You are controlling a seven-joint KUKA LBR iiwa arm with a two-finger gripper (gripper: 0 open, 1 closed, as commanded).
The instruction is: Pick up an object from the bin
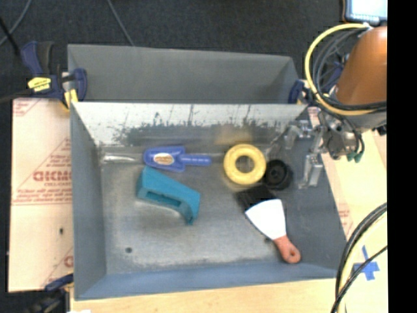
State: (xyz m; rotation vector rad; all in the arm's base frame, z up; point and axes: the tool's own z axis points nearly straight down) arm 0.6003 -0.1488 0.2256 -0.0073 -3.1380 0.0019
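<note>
Against the bin's (195,87) right wall hangs the gripper (301,163), claw apart and empty, just right of a small black round cap (277,174) beside the yellow tape roll (245,163). It looks poised to take the cap.

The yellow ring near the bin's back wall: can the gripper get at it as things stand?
Probably yes. The yellow ring lies flat with nothing on it. The gripper is near the view's right wall, and only a small black round thing lies between them.

A small black round cap (277,173) lies flat beside the yellow ring (245,163).
</note>
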